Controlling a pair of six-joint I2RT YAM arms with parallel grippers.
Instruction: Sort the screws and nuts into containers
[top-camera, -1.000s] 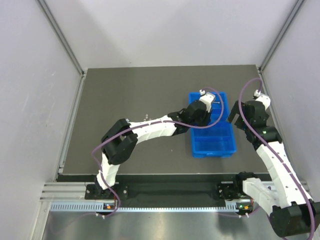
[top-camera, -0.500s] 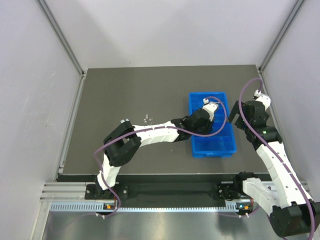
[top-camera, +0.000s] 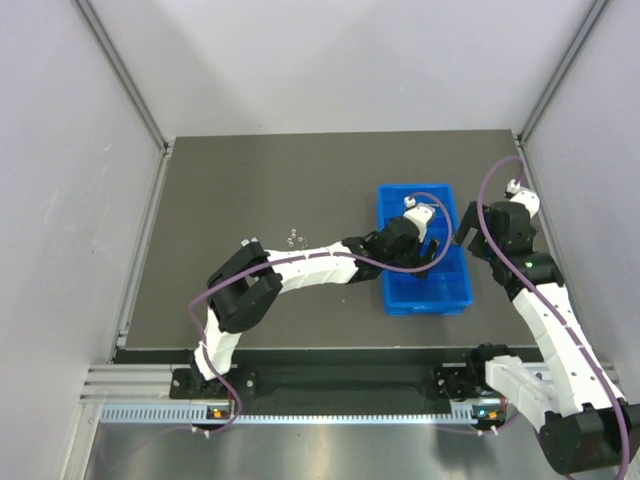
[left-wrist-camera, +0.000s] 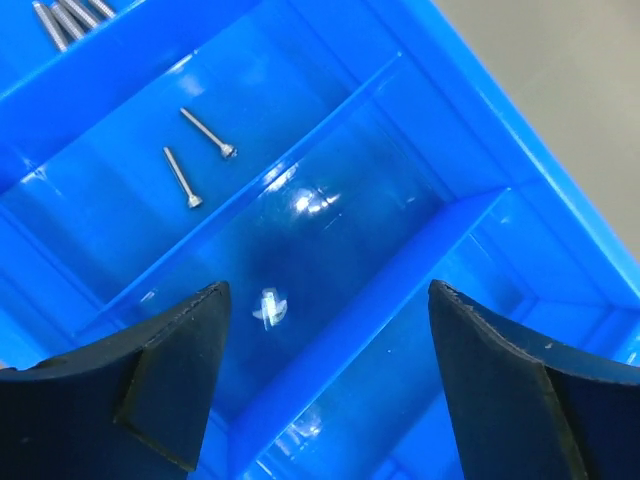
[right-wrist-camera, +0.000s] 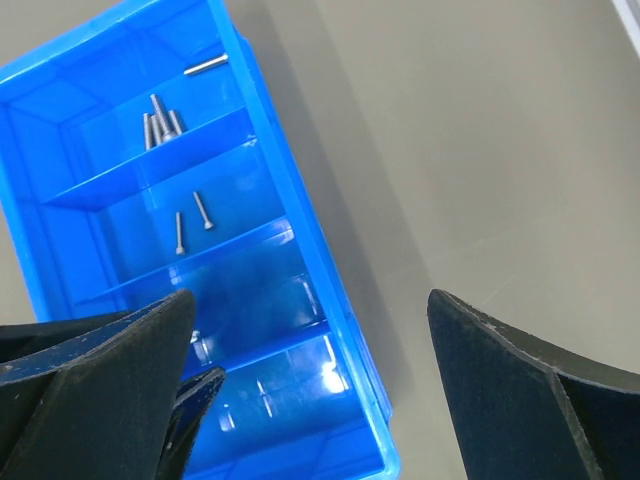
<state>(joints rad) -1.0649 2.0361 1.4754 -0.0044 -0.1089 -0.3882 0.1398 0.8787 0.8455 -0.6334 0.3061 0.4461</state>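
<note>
The blue containers tray (top-camera: 415, 187) lies right of the table's middle. My left gripper (top-camera: 425, 262) hangs over its near half, open and holding nothing. In the left wrist view the left gripper (left-wrist-camera: 325, 290) straddles a divider of the tray (left-wrist-camera: 500, 130). A small blurred silvery bit (left-wrist-camera: 269, 307) lies in the compartment below; screw or nut I cannot tell. Two screws (left-wrist-camera: 183, 178) lie one compartment further on, several screws (left-wrist-camera: 70, 15) beyond that. My right gripper (top-camera: 466, 232) is open at the tray's right rim (right-wrist-camera: 341, 306); that right gripper (right-wrist-camera: 310, 390) holds nothing.
A few tiny silvery pieces (top-camera: 293, 238) lie on the dark table left of the tray, too small to tell screws from nuts. The left arm reaches across the table's middle. Grey walls enclose the table, with the right wall just beyond the right arm.
The left gripper moved from the tray's far end toward its near half, then opened. A small silvery bit now lies in the compartment below it. The right arm has not moved.
</note>
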